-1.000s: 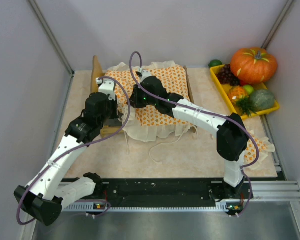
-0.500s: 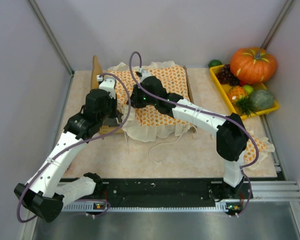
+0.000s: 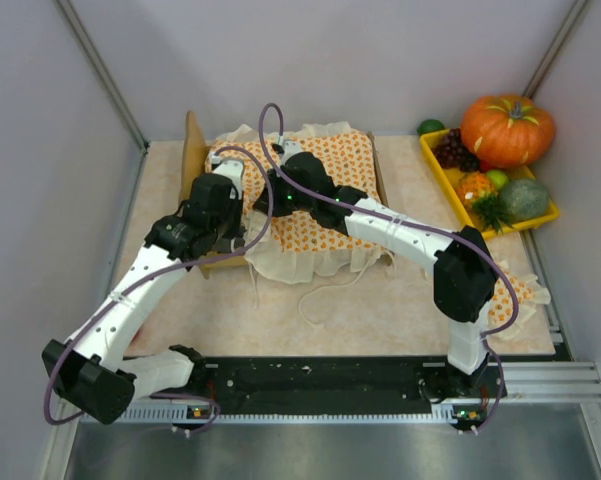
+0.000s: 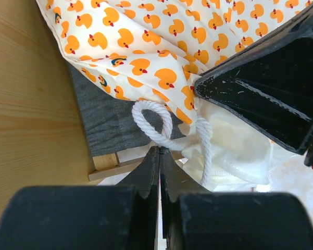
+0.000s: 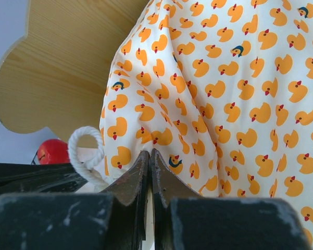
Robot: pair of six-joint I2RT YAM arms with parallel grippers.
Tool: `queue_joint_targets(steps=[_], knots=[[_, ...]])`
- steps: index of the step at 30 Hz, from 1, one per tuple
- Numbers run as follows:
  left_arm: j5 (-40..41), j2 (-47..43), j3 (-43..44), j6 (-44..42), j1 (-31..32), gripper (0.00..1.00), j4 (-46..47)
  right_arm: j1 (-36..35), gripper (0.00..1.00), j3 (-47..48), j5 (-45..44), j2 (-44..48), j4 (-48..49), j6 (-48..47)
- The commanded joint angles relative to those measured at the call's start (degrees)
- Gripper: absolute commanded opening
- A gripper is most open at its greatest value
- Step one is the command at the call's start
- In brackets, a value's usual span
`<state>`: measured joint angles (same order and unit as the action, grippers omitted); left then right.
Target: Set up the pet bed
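Note:
The pet bed [image 3: 193, 150] stands at the back left, its wooden headboard [image 5: 67, 62] on the left end and its dark grey base [image 4: 101, 114] partly bare. An orange duck-print bedspread [image 3: 340, 170] with a cream ruffle covers most of it. My right gripper [image 3: 260, 200] is shut on a pinch of the bedspread [image 5: 239, 78] near the headboard. Close beside it, my left gripper [image 3: 238, 190] is shut, its tips [image 4: 160, 150] touching a loop of white cord [image 4: 151, 125] at the bedspread's corner [image 4: 146, 36]. I cannot tell whether the cord is gripped.
A yellow tray [image 3: 450, 185] at the back right holds a pumpkin [image 3: 507, 130], grapes and other produce. A small duck-print pillow [image 3: 525, 290] lies at the right edge behind my right arm. A loose white cord [image 3: 325, 290] trails on the table before the bed. Walls stand close on both sides.
My left arm has turned a little and lowered its shut gripper slightly, still next to the right one. The right arm and the bedspread have barely moved.

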<state>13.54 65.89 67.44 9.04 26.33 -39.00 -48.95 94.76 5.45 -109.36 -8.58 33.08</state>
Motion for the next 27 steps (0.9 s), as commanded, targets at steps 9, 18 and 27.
queue_joint_targets(steps=[9, 18, 27], knots=[[3.3, 4.9, 1.6, -3.6, -0.2, 0.0, 6.4, 0.2, 0.0, 1.7, 0.5, -0.4, 0.9, -0.3], [5.4, 8.3, 4.8, -8.2, -1.4, 0.0, 11.5, 0.2, 0.0, 1.9, 0.6, -0.8, 0.9, -0.1], [4.2, 7.4, -4.8, -7.5, -1.6, 0.0, 20.6, 0.2, 0.0, 2.2, 0.6, -1.4, 0.8, -0.3]])
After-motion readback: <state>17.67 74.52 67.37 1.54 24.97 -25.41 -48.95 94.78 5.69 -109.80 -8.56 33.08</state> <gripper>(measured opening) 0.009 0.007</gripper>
